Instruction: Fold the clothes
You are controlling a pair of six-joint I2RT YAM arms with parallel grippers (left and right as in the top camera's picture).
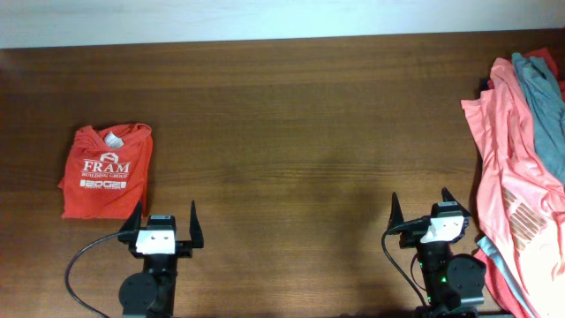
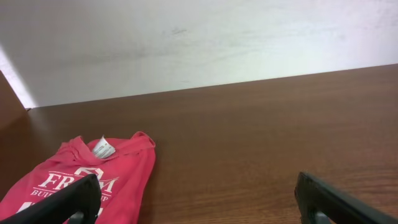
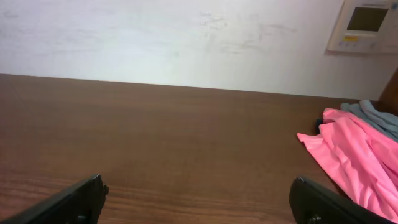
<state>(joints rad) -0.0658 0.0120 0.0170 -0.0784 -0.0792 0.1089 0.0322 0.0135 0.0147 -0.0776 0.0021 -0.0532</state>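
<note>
Both pairs of fingers stand wide apart with nothing between them. My left gripper and my right gripper are raised at the near edge of the table, pointing away from me over bare wood.

From the right wrist camera, the nearest cloth is the pink shirt. It lies ahead of that gripper and off to its right, past the outer finger and not touching it. Overhead, the same pink shirt is spread loosely along the right edge of the table. Its long axis runs from the far side toward me, and its near end comes down just beside the right arm's base. A grey-blue shirt lies under or against its far right side. More cloth edges poke out below it near the base, but I can't sort those out.

The right arm is much the nearer. The left gripper is well apart from the pile, with most of the table's width between them. What lies close to the left gripper is a folded red shirt with white lettering, just beyond it and a little to its left.

As I judge it, the folding hasn't begun. The first reach belongs to the right arm, swinging right and forward to take the pink shirt by an edge and drag it to the open middle.
</note>
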